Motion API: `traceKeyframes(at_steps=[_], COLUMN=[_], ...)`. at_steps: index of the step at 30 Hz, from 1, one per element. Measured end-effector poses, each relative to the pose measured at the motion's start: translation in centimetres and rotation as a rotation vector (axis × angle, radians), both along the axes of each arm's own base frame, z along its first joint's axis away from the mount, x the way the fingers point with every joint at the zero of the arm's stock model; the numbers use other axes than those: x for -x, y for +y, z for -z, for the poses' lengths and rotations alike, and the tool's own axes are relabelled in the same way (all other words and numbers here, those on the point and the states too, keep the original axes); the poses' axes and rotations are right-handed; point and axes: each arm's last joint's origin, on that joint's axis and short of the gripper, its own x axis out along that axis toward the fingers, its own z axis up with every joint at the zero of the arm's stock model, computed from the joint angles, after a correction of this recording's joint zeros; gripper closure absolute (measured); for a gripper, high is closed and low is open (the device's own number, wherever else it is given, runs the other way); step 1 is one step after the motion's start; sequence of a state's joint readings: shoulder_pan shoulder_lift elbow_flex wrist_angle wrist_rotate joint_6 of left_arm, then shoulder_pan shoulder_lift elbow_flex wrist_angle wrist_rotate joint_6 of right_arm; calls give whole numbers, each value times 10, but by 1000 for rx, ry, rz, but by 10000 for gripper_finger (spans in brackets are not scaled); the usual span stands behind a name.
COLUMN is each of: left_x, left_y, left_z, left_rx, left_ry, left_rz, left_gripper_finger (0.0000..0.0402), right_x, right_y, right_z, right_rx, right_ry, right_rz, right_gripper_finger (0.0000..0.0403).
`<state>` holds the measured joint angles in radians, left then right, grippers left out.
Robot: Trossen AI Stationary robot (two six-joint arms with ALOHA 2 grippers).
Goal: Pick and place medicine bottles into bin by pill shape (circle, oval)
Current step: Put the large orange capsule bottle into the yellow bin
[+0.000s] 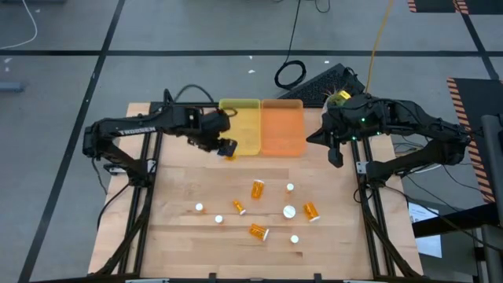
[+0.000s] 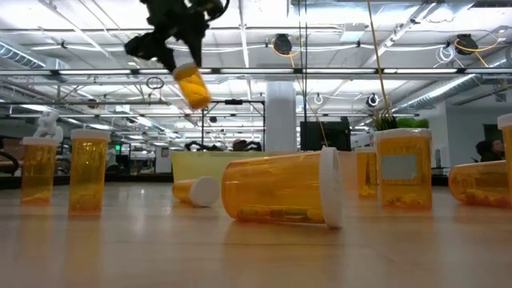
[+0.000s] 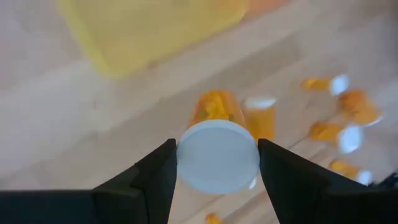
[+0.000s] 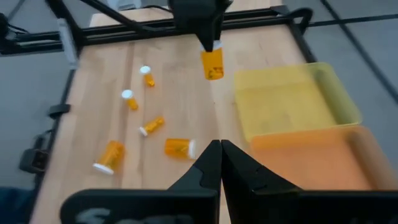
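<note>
Orange bottles (image 1: 258, 189) with white caps (image 1: 289, 211); one yellow tray (image 1: 240, 126), one orange tray (image 1: 282, 127).

Left gripper (image 1: 227, 147) holds an orange bottle (image 1: 230, 155) just off the yellow tray's (image 1: 240, 110) near-left corner. Orange tray (image 1: 282, 126) touches it alongside. Right gripper (image 1: 336, 156) hangs beside the orange tray; loose bottles (image 1: 258, 189) scattered on the wooden table (image 1: 181, 236).

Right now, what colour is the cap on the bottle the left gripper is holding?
White, clearest in the left wrist view: the cap sits between the left gripper fingers.
</note>
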<state>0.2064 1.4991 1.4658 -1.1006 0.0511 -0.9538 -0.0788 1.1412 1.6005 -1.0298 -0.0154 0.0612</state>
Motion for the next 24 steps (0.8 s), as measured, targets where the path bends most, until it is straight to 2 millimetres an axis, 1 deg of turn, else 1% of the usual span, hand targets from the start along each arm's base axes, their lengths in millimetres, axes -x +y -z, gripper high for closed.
traceKeyframes(at_steps=[5, 9, 12, 19, 24], left_x=[1, 7, 12, 32, 43], left_y=[20, 36, 49, 84, 108], left_z=[-25, -41, -55, -83, -91], left_rx=[-74, -122, -171, -319, -397], left_ry=[-70, -109, -145, -188, -162], left_rz=[-17, -23, -21, -8, 25], left_gripper_finger=[188, 188, 188, 188, 188], right_x=[-2, -2, -3, -14, -26], right_y=[-4, -6, -9, -13, -15], right_z=[0, -1, 1, 14, 20], right_rx=[80, 106, 72, -28, -113], right_ry=[-1, -1, -6, -48, -139], right_rz=[95, 115, 155, 243, 298], right_gripper_finger=[403, 403, 403, 403, 403])
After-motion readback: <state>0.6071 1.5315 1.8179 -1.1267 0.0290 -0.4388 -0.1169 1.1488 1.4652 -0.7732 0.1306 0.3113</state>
